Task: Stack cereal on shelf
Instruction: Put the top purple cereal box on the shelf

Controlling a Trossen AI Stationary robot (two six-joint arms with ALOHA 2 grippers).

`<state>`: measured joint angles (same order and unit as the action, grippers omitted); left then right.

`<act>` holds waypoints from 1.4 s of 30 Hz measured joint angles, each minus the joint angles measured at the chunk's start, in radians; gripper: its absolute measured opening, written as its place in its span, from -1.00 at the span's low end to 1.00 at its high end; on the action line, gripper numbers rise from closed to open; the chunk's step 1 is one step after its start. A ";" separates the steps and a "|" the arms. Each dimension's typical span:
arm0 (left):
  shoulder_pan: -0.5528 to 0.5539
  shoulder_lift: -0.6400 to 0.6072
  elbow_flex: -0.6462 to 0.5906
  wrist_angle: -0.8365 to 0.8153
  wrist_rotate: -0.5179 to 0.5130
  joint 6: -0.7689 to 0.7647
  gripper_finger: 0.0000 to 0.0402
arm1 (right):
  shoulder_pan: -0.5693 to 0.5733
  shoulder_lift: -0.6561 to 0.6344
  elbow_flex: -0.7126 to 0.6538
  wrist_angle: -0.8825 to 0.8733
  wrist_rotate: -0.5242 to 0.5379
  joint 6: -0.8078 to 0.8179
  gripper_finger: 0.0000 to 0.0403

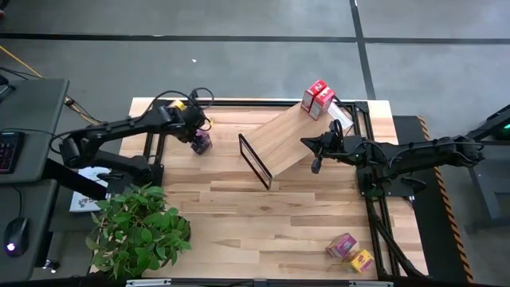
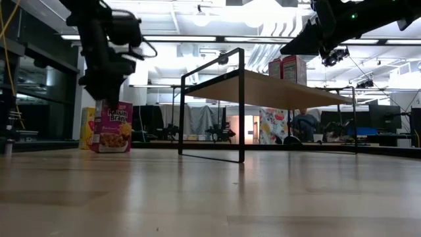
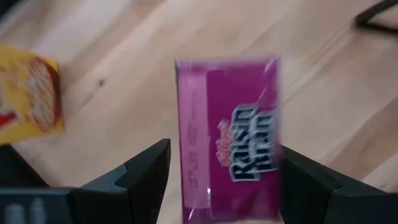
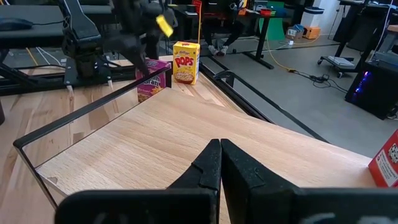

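left gripper fingers spread either side of magenta raisin bran box, standing on tabletop beside yellow pops box. close squarely on narrow sides before lifting to shelf. right gripper pressed shut over shelf.

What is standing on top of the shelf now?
Two red cereal boxes stand side by side at the far end of the shelf. The rest of its top looks bare, though the right gripper, shut, hangs over it and hides a small part.
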<state>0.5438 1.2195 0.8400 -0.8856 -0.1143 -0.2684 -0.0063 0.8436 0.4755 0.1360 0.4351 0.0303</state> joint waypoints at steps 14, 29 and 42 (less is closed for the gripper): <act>0.000 0.026 -0.060 0.102 0.000 0.003 0.19 | 0.000 0.000 0.000 0.000 0.000 0.007 -1.00; 0.000 0.026 -0.058 0.098 0.014 0.019 -0.22 | 0.000 0.000 0.000 0.000 0.000 0.007 -1.00; -0.001 0.025 0.229 -0.005 0.018 0.054 -0.28 | 0.000 0.000 0.000 0.003 0.000 -0.009 -1.00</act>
<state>0.5430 1.2446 1.0689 -0.8902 -0.0965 -0.2139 -0.0063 0.8440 0.4755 0.1390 0.4355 0.0211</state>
